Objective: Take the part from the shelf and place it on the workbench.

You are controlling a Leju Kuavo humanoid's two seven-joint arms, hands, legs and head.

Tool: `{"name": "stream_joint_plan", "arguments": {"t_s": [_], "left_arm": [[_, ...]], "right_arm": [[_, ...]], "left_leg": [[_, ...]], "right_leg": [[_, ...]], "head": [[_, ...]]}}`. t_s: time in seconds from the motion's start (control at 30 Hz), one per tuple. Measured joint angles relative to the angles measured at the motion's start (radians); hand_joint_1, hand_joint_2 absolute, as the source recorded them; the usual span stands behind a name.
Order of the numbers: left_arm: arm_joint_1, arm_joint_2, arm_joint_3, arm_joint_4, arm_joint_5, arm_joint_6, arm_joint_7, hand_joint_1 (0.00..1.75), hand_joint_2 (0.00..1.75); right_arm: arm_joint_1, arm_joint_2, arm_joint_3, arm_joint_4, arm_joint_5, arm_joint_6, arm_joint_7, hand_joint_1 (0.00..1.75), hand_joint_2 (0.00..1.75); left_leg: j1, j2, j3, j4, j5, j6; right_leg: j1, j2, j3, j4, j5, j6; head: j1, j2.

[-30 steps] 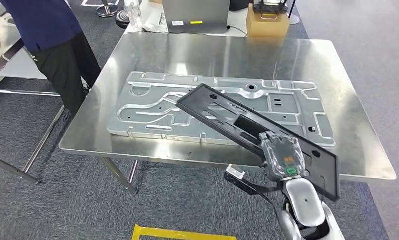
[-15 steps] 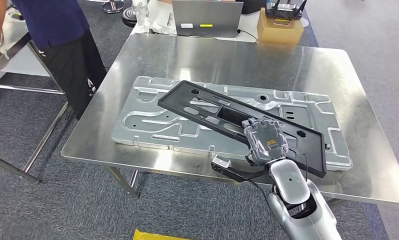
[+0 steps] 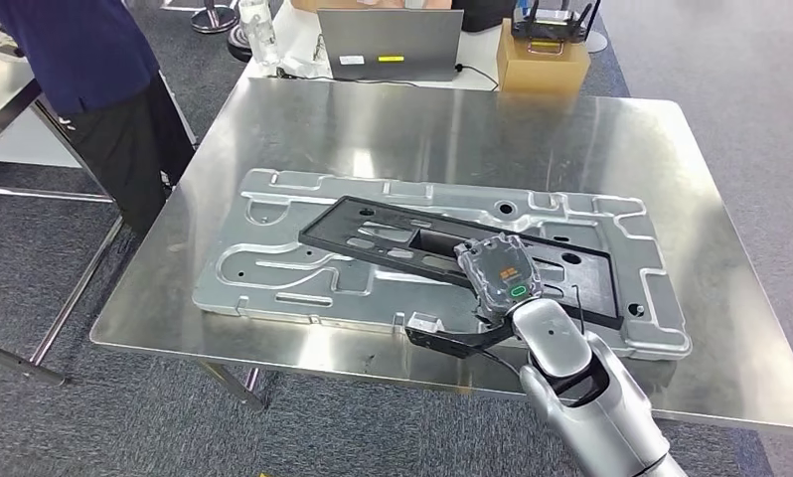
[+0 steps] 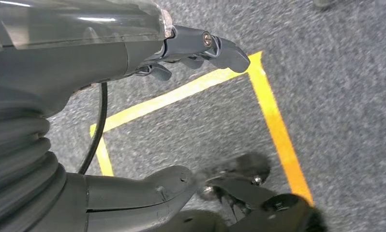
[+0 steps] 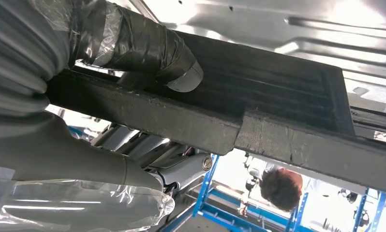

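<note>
Gripping the black frame part (image 3: 452,248) along its near long edge with the right hand (image 3: 500,273), closed around the rim. Lying low across the stamped metal panel (image 3: 273,288) on the workbench (image 3: 422,119), stretching away from the hand toward the left and far side; whether resting flat or hovering just above cannot be told from the head view.

Showing, in the right wrist view, what the head view hides: the taped thumb (image 5: 147,48) pressing on one face of the part (image 5: 259,92), with the fingers (image 5: 152,150) curling beneath the opposite face, the edge pinched between them. Showing there also a person's head (image 5: 278,188) and blue racking (image 5: 210,198) beyond the part.

Hanging over grey carpet crossed by yellow tape lines (image 4: 273,125) in the left wrist view, the left hand (image 4: 191,48), fingers loosely extended and holding nothing.

Leaving bare tabletop on the right of the panel and beyond its far edge, with the near table edge just behind the wrist. Standing well to the left of the hand, past the table corner, a person in a blue top (image 3: 75,50). Sitting at the far edge, a laptop (image 3: 391,45) and a cardboard box (image 3: 542,60).
</note>
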Motion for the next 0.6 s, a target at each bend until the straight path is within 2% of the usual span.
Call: {"name": "stream_joint_plan", "arguments": {"t_s": [0.03, 0.1, 0.17, 0.2, 0.23, 0.3, 0.33, 0.37, 0.4, 0.43, 0.47, 0.5, 0.53, 0.6], "left_arm": [[-0.001, 0.002, 0.0, 0.0, 0.0, -0.001, 0.001, 0.0, 1.75], [-0.003, 0.003, 0.0, -0.001, -0.001, -0.002, 0.002, 0.0, 1.75], [-0.002, 0.003, 0.0, -0.002, -0.003, -0.001, 0.004, 0.0, 1.75], [-0.002, 0.003, 0.0, -0.002, -0.004, 0.0, 0.005, 0.0, 1.75], [-0.003, 0.003, 0.0, -0.003, -0.004, 0.0, 0.005, 0.0, 1.75], [-0.008, 0.004, 0.0, -0.004, -0.005, 0.001, 0.006, 0.0, 1.75], [-0.009, 0.004, 0.0, -0.004, -0.005, 0.002, 0.006, 0.0, 1.75], [-0.009, 0.004, 0.0, -0.004, -0.005, 0.002, 0.006, 0.0, 1.75], [-0.008, 0.004, 0.0, -0.005, -0.005, 0.002, 0.005, 0.0, 1.75], [-0.008, 0.003, 0.0, -0.006, -0.005, 0.003, 0.005, 0.0, 1.75], [-0.008, 0.003, 0.0, -0.007, -0.005, 0.003, 0.005, 0.0, 1.75], [-0.009, 0.003, 0.0, -0.008, -0.005, 0.004, 0.005, 0.0, 1.75], [-0.01, 0.003, 0.0, -0.008, -0.005, 0.004, 0.005, 0.0, 1.75], [-0.011, 0.003, 0.0, -0.009, -0.005, 0.004, 0.005, 0.0, 1.75]], "right_arm": [[-0.007, -0.001, 0.007, 0.011, -0.007, 0.005, -0.006, 1.75, 1.75], [-0.016, -0.002, 0.022, 0.035, -0.018, 0.012, -0.017, 1.75, 1.75], [-0.021, -0.002, 0.033, 0.054, -0.026, 0.014, -0.025, 1.75, 1.75], [-0.025, -0.002, 0.037, 0.062, -0.029, 0.014, -0.027, 1.75, 1.75], [-0.028, -0.003, 0.041, 0.07, -0.03, 0.014, -0.029, 1.75, 1.75], [-0.033, -0.003, 0.05, 0.086, -0.033, 0.014, -0.03, 1.75, 1.75], [-0.033, -0.004, 0.053, 0.093, -0.035, 0.014, -0.031, 1.75, 1.75], [-0.033, -0.004, 0.056, 0.099, -0.036, 0.014, -0.031, 1.75, 1.75], [-0.033, -0.004, 0.059, 0.105, -0.037, 0.015, -0.031, 1.75, 1.75], [-0.033, -0.005, 0.062, 0.11, -0.039, 0.015, -0.031, 1.75, 1.75], [-0.034, -0.005, 0.065, 0.117, -0.04, 0.015, -0.031, 1.75, 1.75], [-0.034, -0.005, 0.068, 0.123, -0.041, 0.015, -0.032, 1.75, 1.75], [-0.035, -0.005, 0.072, 0.129, -0.043, 0.014, -0.032, 1.75, 1.75], [-0.037, -0.005, 0.08, 0.136, -0.045, 0.012, -0.034, 1.75, 1.75]], "left_leg": [[-0.004, 0.0, 0.011, -0.031, 0.005, 0.004], [-0.007, -0.002, 0.02, -0.051, -0.009, 0.01], [-0.001, -0.002, 0.03, -0.064, -0.011, 0.018], [0.002, -0.001, 0.038, -0.071, -0.012, 0.022], [0.004, 0.001, 0.045, -0.075, -0.014, 0.027], [0.004, 0.003, 0.054, -0.077, -0.021, 0.034], [0.004, 0.003, 0.059, -0.077, -0.026, 0.035], [0.004, 0.002, 0.065, -0.076, -0.031, 0.034], [0.004, 0.001, 0.073, -0.076, -0.036, 0.033], [0.004, -0.001, 0.083, -0.074, -0.043, 0.03], [0.003, -0.001, 0.09, -0.073, -0.05, 0.027], [0.001, -0.002, 0.095, -0.07, -0.057, 0.022], [0.0, -0.003, 0.096, -0.068, -0.061, 0.016], [-0.002, -0.003, 0.096, -0.071, -0.064, 0.006]], "right_leg": [[0.0, 0.001, 0.0, 0.0, -0.004, 0.005], [0.0, 0.002, -0.003, -0.003, -0.006, 0.016], [-0.002, 0.001, -0.003, 0.004, -0.015, 0.027], [-0.002, 0.001, -0.015, 0.031, -0.03, 0.031], [-0.003, 0.0, -0.041, 0.082, -0.052, 0.035], [-0.006, 0.0, -0.121, 0.216, -0.097, 0.042], [-0.007, 0.0, -0.156, 0.262, -0.102, 0.045], [-0.009, 0.0, -0.173, 0.272, -0.085, 0.046], [-0.01, -0.001, -0.17, 0.244, -0.049, 0.046], [-0.011, -0.001, -0.149, 0.181, 0.0, 0.045], [-0.012, -0.002, -0.122, 0.116, 0.037, 0.043], [-0.01, -0.001, -0.099, 0.059, 0.061, 0.039], [-0.008, -0.001, -0.085, 0.024, 0.071, 0.035], [-0.003, 0.0, -0.08, 0.009, 0.064, 0.025]], "head": [[0.0, 0.0], [0.0, 0.0], [0.0, 0.0], [0.0, 0.0], [0.0, 0.0], [0.001, 0.0], [0.001, 0.0], [0.001, 0.0], [0.001, 0.0], [0.001, 0.0], [0.001, 0.0], [0.001, 0.0], [0.0, 0.0], [0.0, 0.0]]}}
